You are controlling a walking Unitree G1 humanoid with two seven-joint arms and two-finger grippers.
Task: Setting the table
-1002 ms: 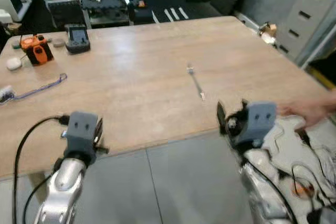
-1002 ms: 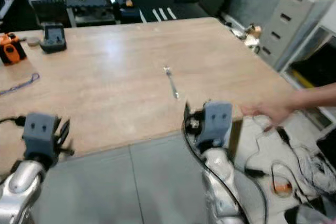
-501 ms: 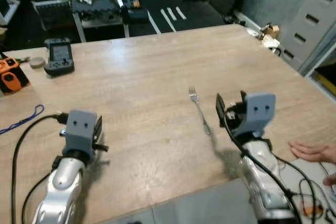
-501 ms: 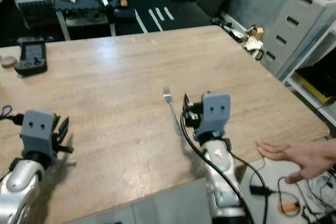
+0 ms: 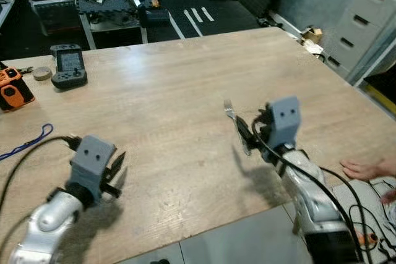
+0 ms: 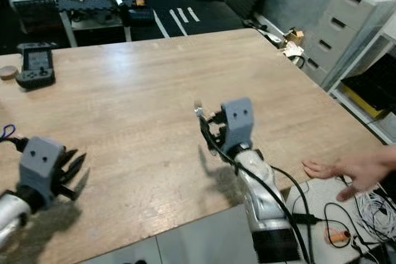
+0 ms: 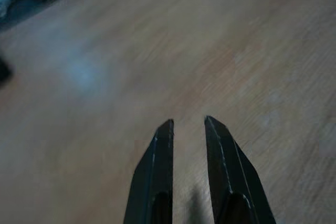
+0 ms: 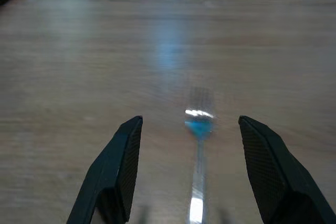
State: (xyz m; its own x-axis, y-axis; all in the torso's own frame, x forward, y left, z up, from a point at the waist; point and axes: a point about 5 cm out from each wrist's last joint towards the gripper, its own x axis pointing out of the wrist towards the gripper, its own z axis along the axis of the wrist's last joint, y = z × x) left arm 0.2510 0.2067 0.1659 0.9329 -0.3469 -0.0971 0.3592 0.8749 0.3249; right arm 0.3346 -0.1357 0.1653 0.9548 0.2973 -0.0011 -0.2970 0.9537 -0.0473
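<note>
Fork [image 8: 198, 145]: flat on table [image 5: 154, 91], toward its right edge; handle nearer the front edge
Right gripper [image 8: 191, 174]: wide open, empty, straddling fork, seemingly lined up for pickup
Left gripper [image 7: 187, 150]: nearly closed, empty, near front edge

One fork [image 8: 198, 171], one handheld controller [image 5: 68, 65], two pincers.

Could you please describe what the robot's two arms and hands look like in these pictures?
Both arms are shiny silver with black cables along them. Each wrist carries a boxy blue-grey block with two small dark dots. The left hand and right hand each have two long black tapered fingers, the right ones finely textured inside.
</note>
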